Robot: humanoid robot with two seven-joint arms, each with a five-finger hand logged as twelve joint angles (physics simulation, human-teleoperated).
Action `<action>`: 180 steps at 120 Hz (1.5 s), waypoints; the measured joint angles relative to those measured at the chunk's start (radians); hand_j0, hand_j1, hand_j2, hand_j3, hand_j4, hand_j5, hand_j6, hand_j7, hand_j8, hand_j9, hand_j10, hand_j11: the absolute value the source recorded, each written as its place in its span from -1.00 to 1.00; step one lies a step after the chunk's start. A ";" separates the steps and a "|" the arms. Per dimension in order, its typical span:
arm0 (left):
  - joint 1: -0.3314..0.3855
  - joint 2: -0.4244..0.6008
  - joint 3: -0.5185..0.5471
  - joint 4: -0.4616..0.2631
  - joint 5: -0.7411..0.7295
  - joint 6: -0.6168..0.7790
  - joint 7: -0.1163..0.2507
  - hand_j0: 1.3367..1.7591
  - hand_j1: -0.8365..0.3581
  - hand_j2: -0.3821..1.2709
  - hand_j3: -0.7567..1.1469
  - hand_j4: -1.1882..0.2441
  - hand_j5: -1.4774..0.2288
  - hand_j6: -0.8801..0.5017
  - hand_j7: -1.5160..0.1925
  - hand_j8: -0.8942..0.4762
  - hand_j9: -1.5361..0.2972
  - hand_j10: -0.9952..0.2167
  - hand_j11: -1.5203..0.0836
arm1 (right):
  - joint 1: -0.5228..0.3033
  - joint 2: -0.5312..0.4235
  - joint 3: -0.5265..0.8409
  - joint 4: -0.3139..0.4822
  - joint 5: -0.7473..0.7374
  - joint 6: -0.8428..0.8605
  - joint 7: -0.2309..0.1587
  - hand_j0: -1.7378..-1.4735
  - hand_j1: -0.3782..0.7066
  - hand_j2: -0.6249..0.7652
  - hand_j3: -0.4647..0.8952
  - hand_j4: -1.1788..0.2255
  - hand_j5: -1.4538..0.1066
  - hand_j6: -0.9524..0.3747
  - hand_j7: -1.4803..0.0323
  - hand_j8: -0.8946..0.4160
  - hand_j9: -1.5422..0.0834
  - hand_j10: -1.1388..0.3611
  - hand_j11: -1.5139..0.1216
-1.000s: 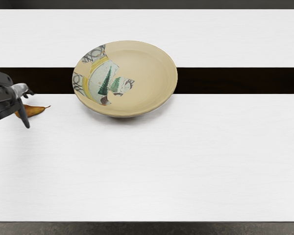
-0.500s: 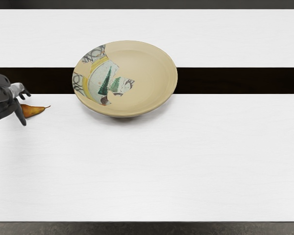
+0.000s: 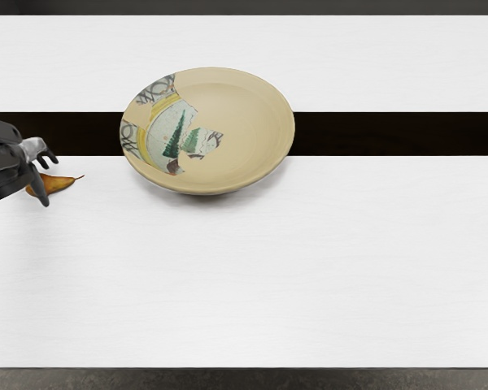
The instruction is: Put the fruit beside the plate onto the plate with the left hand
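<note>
At the left edge of the frame, about mid-height, the left hand (image 3: 12, 162) pokes in, dark and only partly in view. Its fingers (image 3: 39, 188) are loosely bent: one long one reaches downward, and the shorter ones curl just above it. They are not closed around anything.

The fruit (image 3: 58, 184), small, orange-brown and pear-shaped, lies flat on the white table (image 3: 268, 268) right at those fingers. The long finger crosses in front of its fat left end, a sliver of fruit shows on the finger's left, and the thin stem points right and slightly up. I cannot tell whether the finger actually touches it.

Further right, well apart from the fruit's stem, sits the plate (image 3: 252, 122), a cream dish with a painted patch on its left side.

Compared with half a second ago, the hand has edged a little to the right, so the long finger now cuts across the fruit rather than sitting at its very end. The fruit's stem and the plate are where they were.
</note>
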 joint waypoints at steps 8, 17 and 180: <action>0.000 -0.001 0.000 -0.004 -0.001 0.000 0.000 0.52 0.29 -0.45 -0.20 0.17 0.20 -0.23 0.24 -0.20 0.18 0.07 0.33 | 0.000 0.000 0.000 0.000 0.000 0.000 0.000 -0.40 -0.95 -0.10 -0.32 0.68 0.86 0.43 0.96 0.36 0.90 0.52 0.85; 0.000 0.000 0.000 -0.006 -0.002 0.000 0.000 0.52 0.28 -0.45 -0.20 0.17 0.19 -0.24 0.24 -0.21 0.18 0.06 0.32 | 0.000 0.000 0.000 0.000 0.000 0.000 0.000 -0.40 -0.95 -0.10 -0.32 0.68 0.86 0.43 0.96 0.36 0.90 0.52 0.85; 0.006 -0.011 0.007 -0.015 -0.006 -0.002 0.034 0.50 -0.12 -0.33 -0.21 -0.20 -0.25 -0.53 -0.23 -0.55 -0.27 -0.43 -0.18 | 0.000 0.000 0.000 0.000 0.000 0.000 0.000 -0.40 -0.95 -0.10 -0.32 0.68 0.86 0.43 0.96 0.36 0.90 0.52 0.85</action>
